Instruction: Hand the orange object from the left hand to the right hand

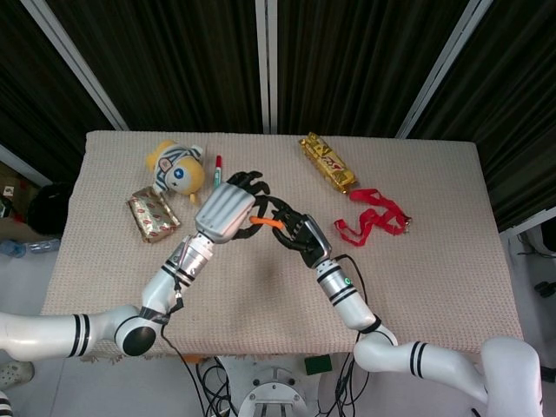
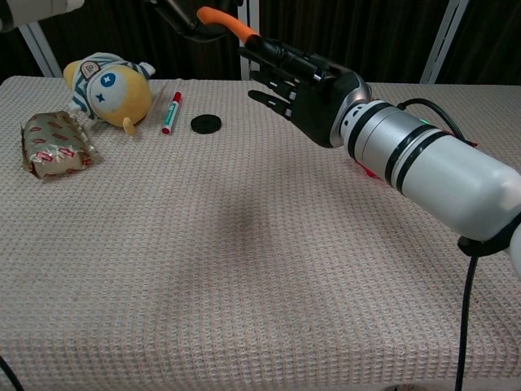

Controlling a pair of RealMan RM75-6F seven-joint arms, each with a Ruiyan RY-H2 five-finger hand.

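My left hand (image 1: 228, 211), white-backed with black fingers, is raised above the middle of the table and holds the orange object (image 1: 263, 221), a thin curved piece. In the chest view the orange object (image 2: 225, 18) sticks out to the right from the left hand (image 2: 186, 11) at the top edge. My right hand (image 1: 301, 234) is just right of it, fingers spread. The free end of the orange piece meets the upper fingers of the right hand (image 2: 308, 81), which have not closed round it.
A yellow plush toy (image 2: 106, 87), a red-and-green marker (image 2: 171, 112) and a black cap (image 2: 206, 124) lie at the back left. A wrapped snack (image 2: 53, 144) lies at the left. A gold bar (image 1: 327, 162) and a red strap (image 1: 373, 215) lie at the right.
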